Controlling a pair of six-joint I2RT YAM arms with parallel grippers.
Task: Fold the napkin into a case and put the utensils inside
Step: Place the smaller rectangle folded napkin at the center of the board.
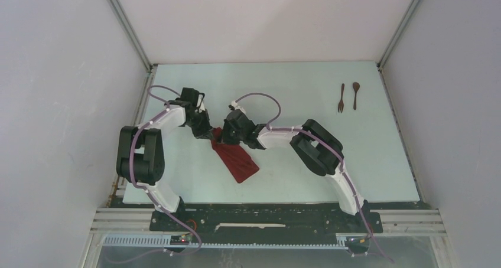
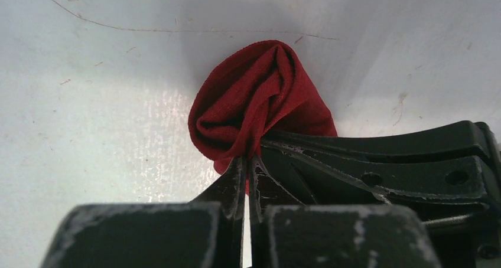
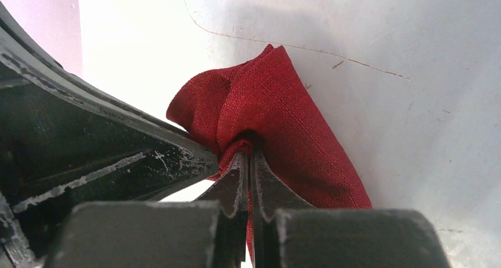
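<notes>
Left gripper (image 2: pixel 248 164): clamped tight on a bunched fold of the napkin (image 1: pixel 237 159).
Right gripper (image 3: pixel 248 159): pinched closed on the same cloth, just beside the left one.
Napkin: dark red and crumpled, far end gathered between both grippers, the rest trailing toward the near edge of the table (image 1: pixel 295 85).
Fork (image 1: pixel 341 98) and spoon (image 1: pixel 355 95): side by side at the far right, well apart from the cloth.

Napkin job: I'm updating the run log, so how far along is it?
Done: the napkin is no longer a flat square and lies as a narrow, bunched strip. In hand: the left gripper and right gripper are both shut on its far end, side by side. Left: a tidy case is not yet formed, and the fork and spoon lie apart on the table, far right.
</notes>
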